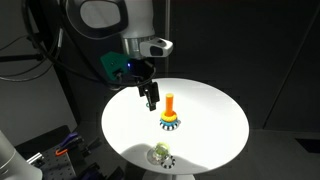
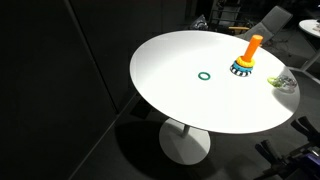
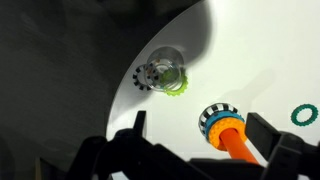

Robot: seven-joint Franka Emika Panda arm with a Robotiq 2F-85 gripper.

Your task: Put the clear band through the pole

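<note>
Clear band [image 3: 163,63] | ahead of jaws, against yellow-green ring [image 3: 178,86] | pole [image 3: 236,138] below, between jaws | gripper [image 3: 197,125] spread wide, empty

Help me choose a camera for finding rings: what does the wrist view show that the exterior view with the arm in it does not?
Clearer in the wrist view: a dark green ring, and the see-through clear band distinct beside the yellow-green ring and black-and-white dotted ring. Only the exterior view: the robot arm and the round white table in whole outline. Both: the orange pole on its coloured ring base, and the open hand.
</note>
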